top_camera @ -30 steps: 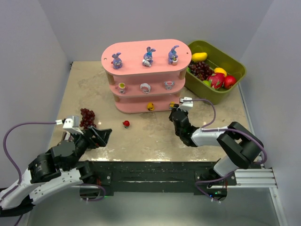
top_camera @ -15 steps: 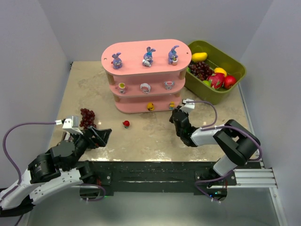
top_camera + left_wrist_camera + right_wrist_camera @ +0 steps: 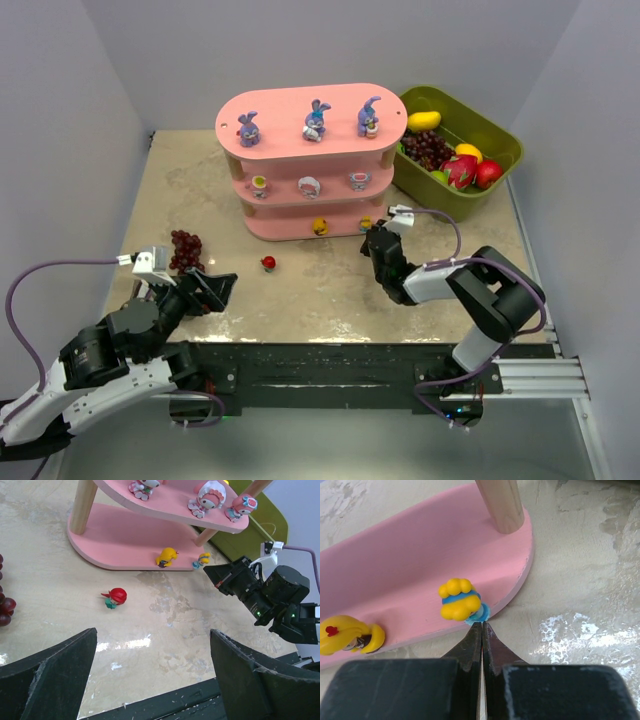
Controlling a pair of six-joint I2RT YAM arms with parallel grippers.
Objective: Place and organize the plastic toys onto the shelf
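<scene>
Right end effector [image 3: 481, 626] pinched together, empty, tips just beside yellow toy [image 3: 459, 600] on shelf [image 3: 410, 545] bottom board. Left end effector [image 3: 152, 632] spread wide; red toy [image 3: 116, 596] on desk [image 3: 165, 605].

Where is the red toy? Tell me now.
In the top view the red toy lies on the table, not on the shelf. It sits just in front of the bottom board's left half, with the grapes to its left.

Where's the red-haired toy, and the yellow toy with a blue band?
red-haired toy [image 3: 118, 595], left wrist view, on its red head.
yellow toy with a blue band [image 3: 460, 600], right wrist view, on its blue band.
</scene>
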